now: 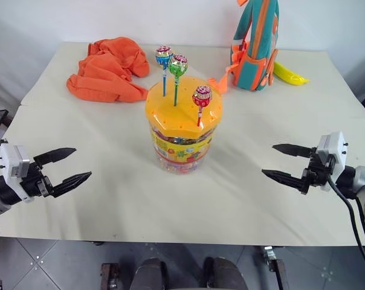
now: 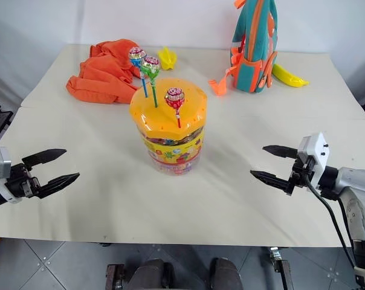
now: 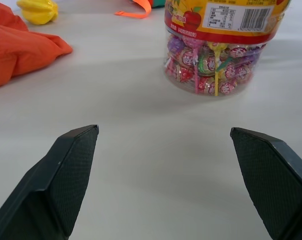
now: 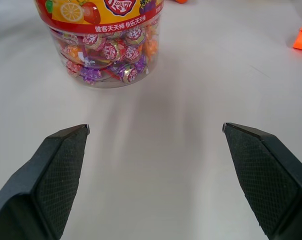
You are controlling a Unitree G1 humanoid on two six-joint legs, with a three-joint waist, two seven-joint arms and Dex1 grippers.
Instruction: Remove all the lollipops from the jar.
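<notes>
- Table [image 1: 110, 199]: one wide cream-topped surface carrying everything; its near half is bare, which leaves both arms free room to approach.
- Backpack [image 1: 255, 45]: one teal-and-orange fabric bag standing upright at the far edge, well apart from the work.
- Cloth [image 1: 110, 69]: one crumpled orange fabric heap at the far left, also clear of the arms' paths.
- Jar [image 1: 182, 130]: one clear plastic candy tub with a printed colour label and a wide orange-yellow faceted lid, upright at the table's centre, roughly midway between the two grippers, so either could reach it. Wrapped sweets fill its lower part.
- Left gripper [image 1: 71, 166] and right gripper [image 1: 282, 161]: two, each with two black fingers spread wide and holding nothing; both hover low over the near table, pointing inward at the jar, well apart from it.
- Yellow toys: two small plastic pieces at the far edge, one by the backpack [image 1: 289, 74], one behind the jar [image 2: 167, 57].
- Lollipops: three, in shiny multicoloured wrappers, standing upright with their sticks pushed into the lid's holes: blue stick [image 1: 164, 57], green stick [image 1: 178, 65], red stick [image 1: 202, 96]. None has been removed yet.
</notes>
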